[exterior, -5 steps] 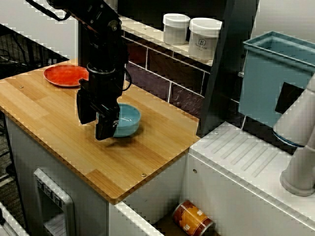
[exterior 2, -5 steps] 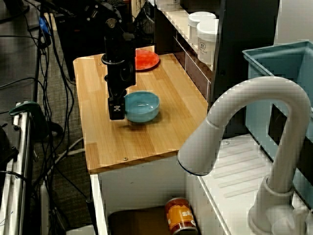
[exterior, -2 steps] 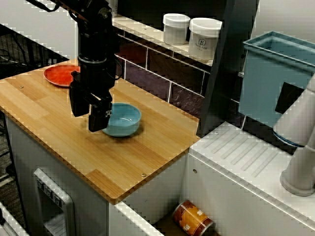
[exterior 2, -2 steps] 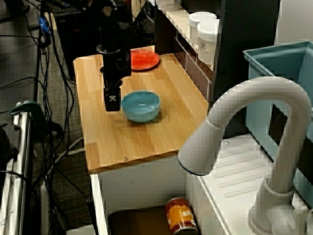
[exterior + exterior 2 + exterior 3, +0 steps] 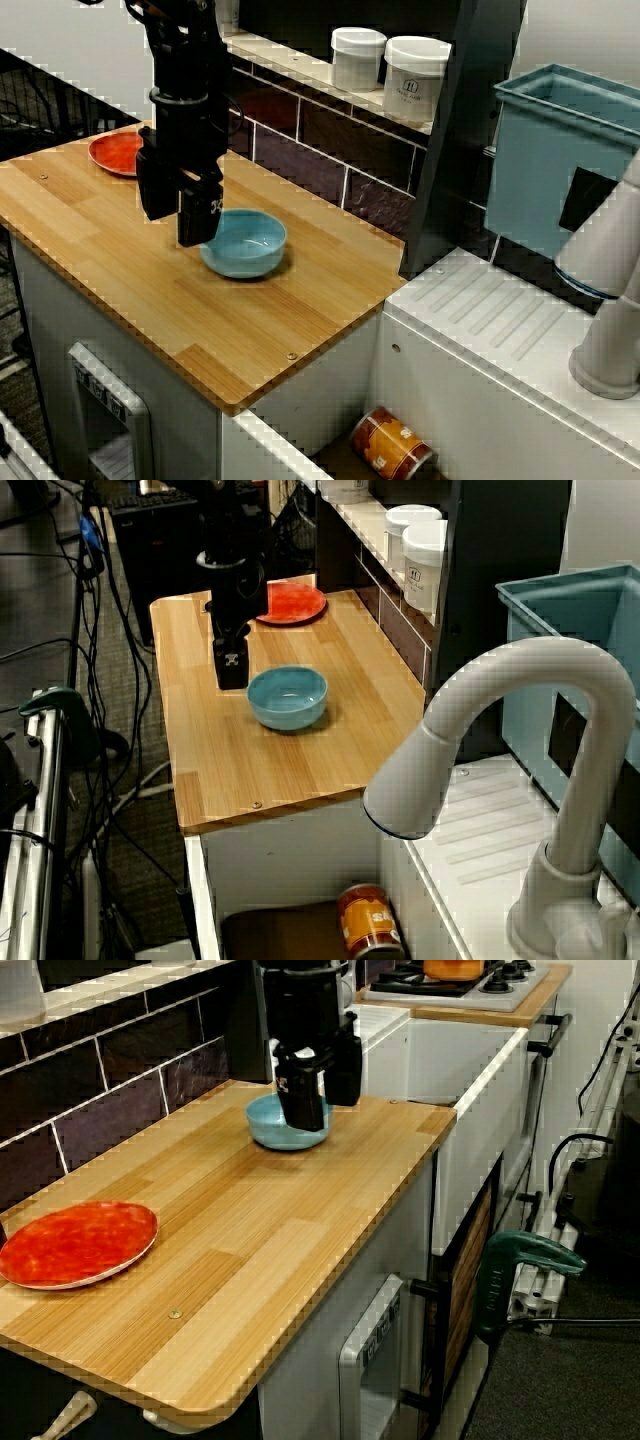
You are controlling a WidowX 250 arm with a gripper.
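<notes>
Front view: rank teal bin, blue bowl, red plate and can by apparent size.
1. teal bin, though cropped by the frame.
2. blue bowl and can: look alike, no ranking.
3. red plate: smallest as seen, but partly behind the arm.

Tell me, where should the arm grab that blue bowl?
By the rim, from above: the bowl sits upright and open on the counter, so its thin wall can be pinched inside and out. The side nearest the end effector is probably easiest.
</notes>
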